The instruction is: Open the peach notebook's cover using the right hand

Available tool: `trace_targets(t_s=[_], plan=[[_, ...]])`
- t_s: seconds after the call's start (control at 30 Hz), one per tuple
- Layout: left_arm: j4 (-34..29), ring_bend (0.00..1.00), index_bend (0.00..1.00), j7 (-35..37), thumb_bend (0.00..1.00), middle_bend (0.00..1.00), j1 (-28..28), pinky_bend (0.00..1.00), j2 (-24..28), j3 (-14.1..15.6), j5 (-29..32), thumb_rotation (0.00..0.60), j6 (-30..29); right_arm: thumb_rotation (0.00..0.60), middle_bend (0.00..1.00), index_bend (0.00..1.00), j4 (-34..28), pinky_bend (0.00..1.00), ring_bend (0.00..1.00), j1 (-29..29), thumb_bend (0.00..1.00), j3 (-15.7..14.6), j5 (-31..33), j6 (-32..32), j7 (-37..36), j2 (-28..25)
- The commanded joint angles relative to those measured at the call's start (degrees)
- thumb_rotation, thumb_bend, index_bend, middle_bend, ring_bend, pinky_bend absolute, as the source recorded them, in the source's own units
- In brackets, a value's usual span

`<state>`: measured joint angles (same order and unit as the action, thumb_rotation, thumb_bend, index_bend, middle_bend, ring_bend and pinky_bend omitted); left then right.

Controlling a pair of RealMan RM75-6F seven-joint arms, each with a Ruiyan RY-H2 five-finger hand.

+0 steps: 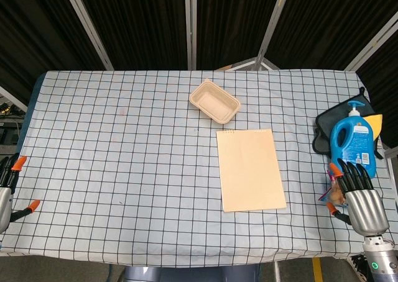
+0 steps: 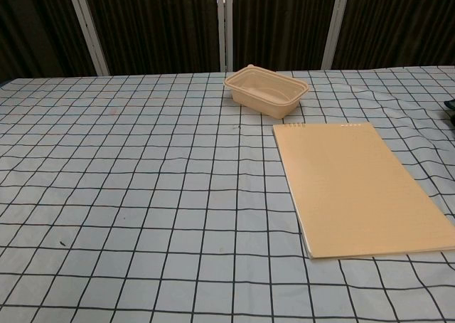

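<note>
Far left edge of the head view: left robot hand (image 1: 7, 189), only partly in frame, fingers apart, nothing held. Not visible in the chest view.

Upper centre: shallow beige tray (image 1: 214, 100), empty, just above the notebook and apart from it.

Centre-right: peach notebook (image 1: 250, 169), flat and closed on the checked cloth of the bench (image 1: 124, 170). Binding holes faintly visible along the top edge in the chest view, so probably hinged there, with the free edge nearest the bottom of the frame. Likely light, with a thin card cover: stiff enough to swing as one sheet, yet flush with the pages and hard to get under. Smooth face, so pressing and dragging may only slide the whole pad over the cloth. Best purchase judged to be the lower right corner or lower edge, lifted by a fingertip, then folded upward.

Far right: blue pump bottle (image 1: 353, 140) on a dark pad (image 1: 323, 133).

Lower right: right robot hand (image 1: 354, 192), fingers loosely spread, holding nothing, well apart from the notebook. Small object under its fingers, too unclear to name.
</note>
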<state>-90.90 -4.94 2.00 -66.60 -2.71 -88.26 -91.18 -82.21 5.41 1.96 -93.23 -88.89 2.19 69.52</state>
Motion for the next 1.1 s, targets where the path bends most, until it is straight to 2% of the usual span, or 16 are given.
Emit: trace_targets(t_s=[0.03,0.43,0.77,0.9,1.1], plan=[[0.01,0.00,0.00,-0.01,0.11,0.00,0.01,0.00,0.01,-0.02,-0.03,0.600,-0.03,0.600,0.00,0.00,-0.03,0.00,0.00,0.03,0.15,-0.12,-0.14,0.06,0.08,0.06],[-0.42,0.00,0.00,-0.51,0.11,0.00,0.20,0.00,-0.05,-0.07,-0.38,0.600,-0.04,0.600,0.00,0.00,-1.86,0.00,0.00,0.28,0.15,-2.02,-2.50,1.00,0.31,0.04],[-1.23,0.00,0.00,0.39,0.11,0.00,-0.08,0.00,0.55,-0.29,-1.08,0.600,-1.31,0.600,0.00,0.00,-1.96,0.00,0.00,3.33,0.15,-5.01,-3.92,10.11,7.61,6.31],[-1.06,0.00,0.00,0.21,0.11,0.00,-0.02,0.00,0.41,-0.11,-1.29,0.600,-1.12,0.600,0.00,0.00,-1.01,0.00,0.00,4.22,0.17,-4.67,-2.83,12.27,9.00,8.89],[-1.03,0.00,0.00,0.34,0.11,0.00,-0.11,0.00,0.40,-0.17,-1.34,0.600,-1.37,0.600,0.00,0.00,0.50,0.00,0.00,5.59,0.26,-3.45,-0.72,14.59,9.84,11.46]])
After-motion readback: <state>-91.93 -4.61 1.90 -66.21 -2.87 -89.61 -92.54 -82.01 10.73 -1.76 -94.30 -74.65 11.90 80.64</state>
